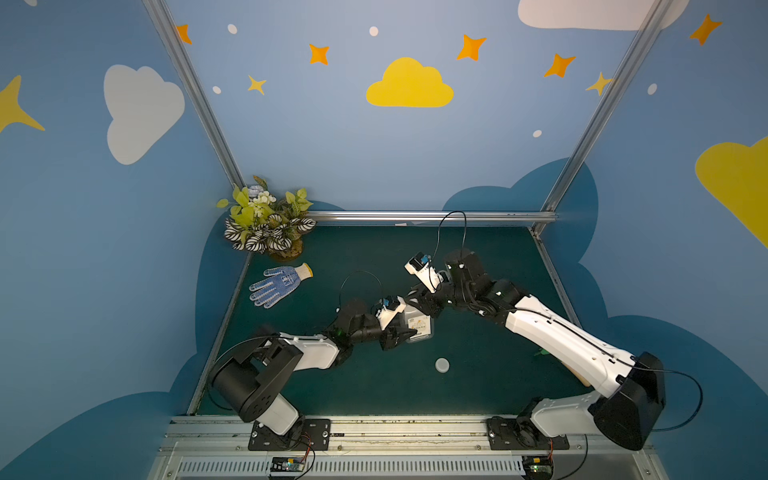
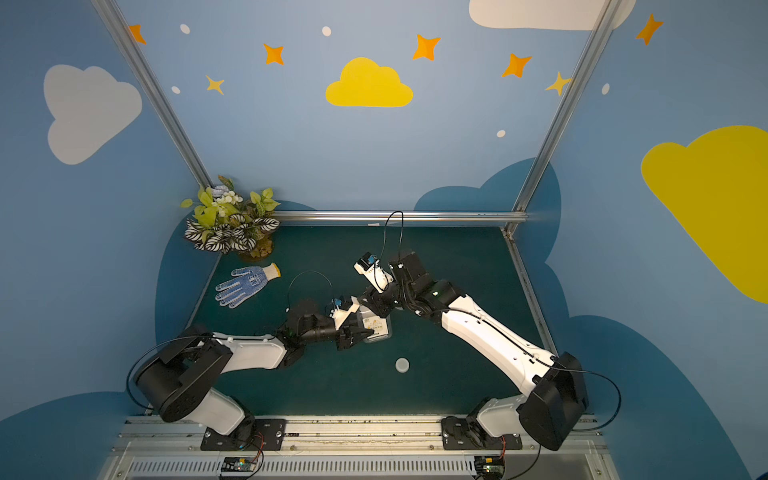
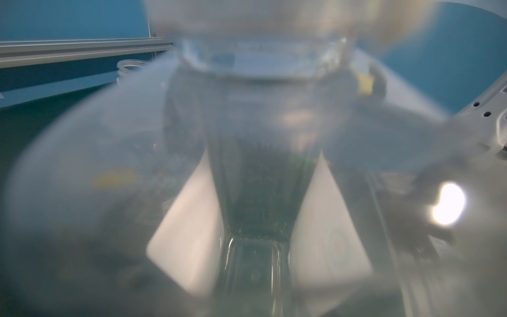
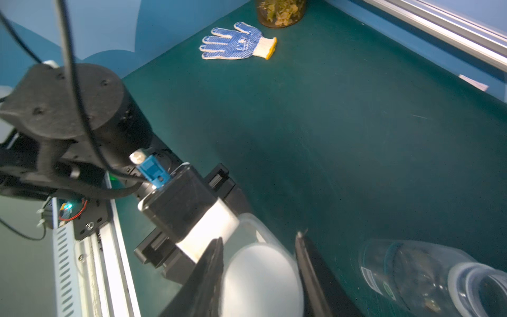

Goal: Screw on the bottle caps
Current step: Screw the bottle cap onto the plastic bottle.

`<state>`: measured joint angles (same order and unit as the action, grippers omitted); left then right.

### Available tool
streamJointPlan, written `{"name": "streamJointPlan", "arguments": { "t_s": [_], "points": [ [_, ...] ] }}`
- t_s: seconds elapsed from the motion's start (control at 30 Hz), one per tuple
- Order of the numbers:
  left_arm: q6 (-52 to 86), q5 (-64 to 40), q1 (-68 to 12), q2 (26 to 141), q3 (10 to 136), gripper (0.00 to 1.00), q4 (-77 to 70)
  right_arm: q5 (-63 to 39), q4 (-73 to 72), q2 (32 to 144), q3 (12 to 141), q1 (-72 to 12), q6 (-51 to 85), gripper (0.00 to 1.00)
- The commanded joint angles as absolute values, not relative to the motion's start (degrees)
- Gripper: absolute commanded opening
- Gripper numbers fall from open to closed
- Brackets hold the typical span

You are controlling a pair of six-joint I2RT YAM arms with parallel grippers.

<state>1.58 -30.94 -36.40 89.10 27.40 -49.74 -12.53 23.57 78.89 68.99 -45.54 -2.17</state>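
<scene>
At worktop (image 1: 365, 257) centre the left end effector (image 1: 401, 332) is clamped on the rectangular bottle (image 1: 419, 325) while the right end effector (image 4: 259, 240) pinches a white cap (image 4: 260, 280) at its twelve o'clock end — the second cap (image 1: 442, 365) lies loose at five o'clock.

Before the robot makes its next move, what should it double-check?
1. Left gripper gripping the rectangular bottle: ok.
2. Right gripper closed on the white cap: ok.
3. That cap sitting squarely on the bottle's neck: cannot tell, the arms hide it.
4. Spare cap lying free, clear of both arms: ok.
5. Round bottle capped: not ok, its mouth is open.
</scene>
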Motion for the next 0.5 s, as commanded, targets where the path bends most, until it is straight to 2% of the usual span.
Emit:
{"name": "streamJointPlan", "arguments": {
  "t_s": [0.0, 0.33, 0.47],
  "points": [
    [-0.1, -25.4, -37.0, 86.5, 27.7, 0.02, -55.2, -2.1, 24.1, 80.9, 67.8, -48.7, 4.2, 0.00],
    [-2.8, -15.2, -39.2, 85.6, 26.8, 0.02, -58.3, 23.4, 27.9, 85.3, 71.9, -57.1, 17.4, 0.00],
    [-3.0, -11.9, -40.0, 85.9, 27.0, 0.02, -59.0, 29.6, 30.5, 87.2, 73.9, -58.8, 24.0, 0.00]
  ]
}}
